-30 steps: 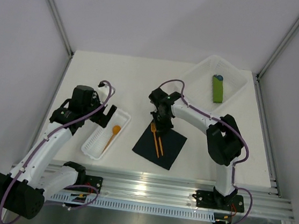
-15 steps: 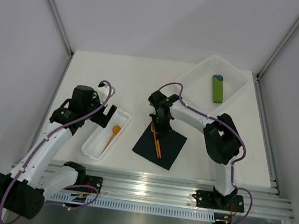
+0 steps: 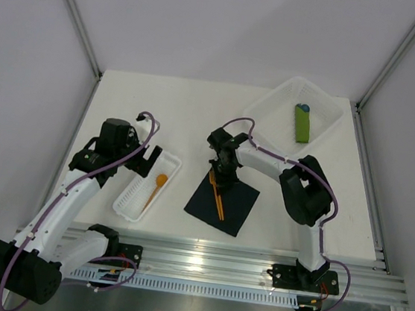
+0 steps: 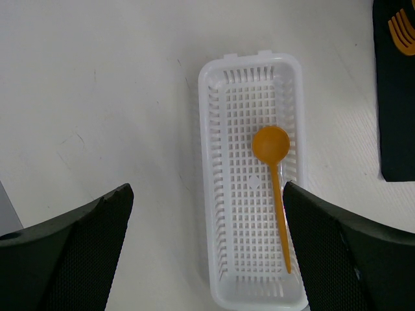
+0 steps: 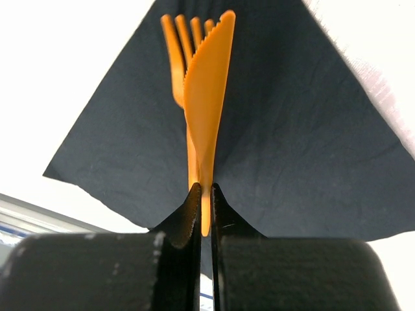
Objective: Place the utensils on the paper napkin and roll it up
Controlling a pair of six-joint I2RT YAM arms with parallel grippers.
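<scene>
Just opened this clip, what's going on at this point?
The right gripper is shut on a slim orange plastic knife, holding it over the flat black paper napkin, where an orange plastic fork lies. The left gripper hangs open above the white slotted plastic basket, which holds the round-bowled orange spoon. The napkin is not yet rolled.

Spoon [image 3: 158, 184] in tray [image 3: 128, 205] at 9 o'clock of napkin [image 3: 239, 204], fork [image 5: 175, 58] + knife [image 5: 209, 97] together over napkin, bundle [image 3: 302, 123] in basket [image 3: 270, 102] at 1 o'clock.
</scene>
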